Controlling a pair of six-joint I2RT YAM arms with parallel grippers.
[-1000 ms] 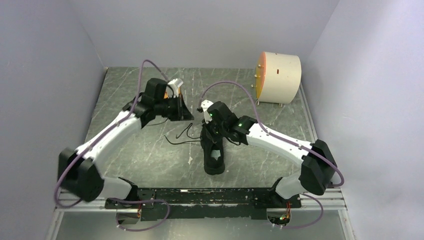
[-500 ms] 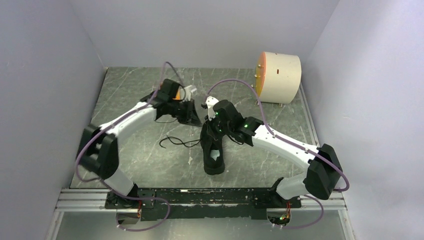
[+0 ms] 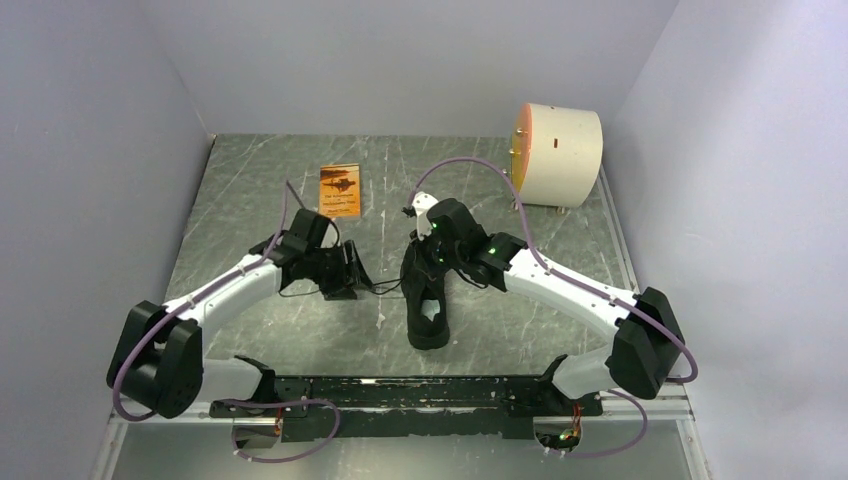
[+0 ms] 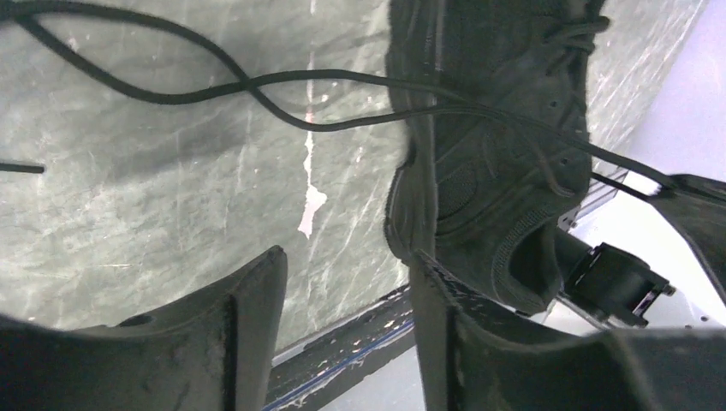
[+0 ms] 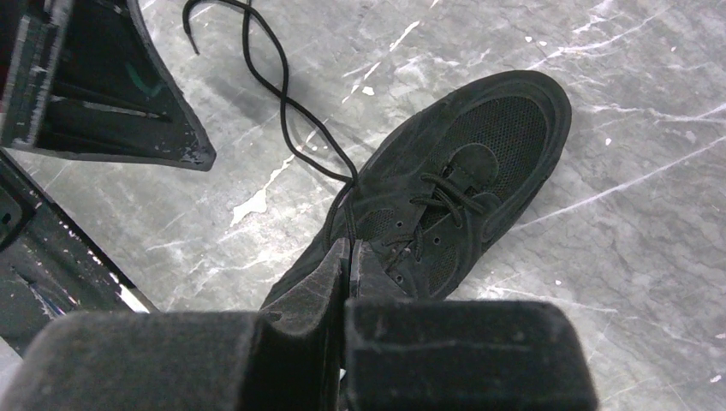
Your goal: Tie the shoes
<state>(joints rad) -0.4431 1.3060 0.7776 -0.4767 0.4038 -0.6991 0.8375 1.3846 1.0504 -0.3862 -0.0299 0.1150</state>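
The shoe [image 3: 428, 305] is a black low-top sneaker lying mid-table, heel toward the arm bases; it also fills the left wrist view [image 4: 492, 145] and the right wrist view [image 5: 462, 180]. Its thin black laces [image 4: 257, 86] trail left across the table, twisted over each other [image 5: 287, 103]. My right gripper [image 5: 348, 246] hovers over the shoe's tongue [image 3: 421, 262], shut, with a lace running into its tips. My left gripper [image 4: 347, 257] sits low just left of the shoe [image 3: 355, 273], jaws open with only table between them.
An orange card [image 3: 339, 189] lies flat on the table behind the left arm. A pale cylinder [image 3: 557, 153] lies on its side at the back right. Grey walls close in both sides, and a black rail [image 3: 400, 392] runs along the near edge.
The left arm swung from the back of the table to beside the shoe, uncovering the orange card, and its jaws opened. The trailing laces shifted. The right gripper stayed shut over the shoe.
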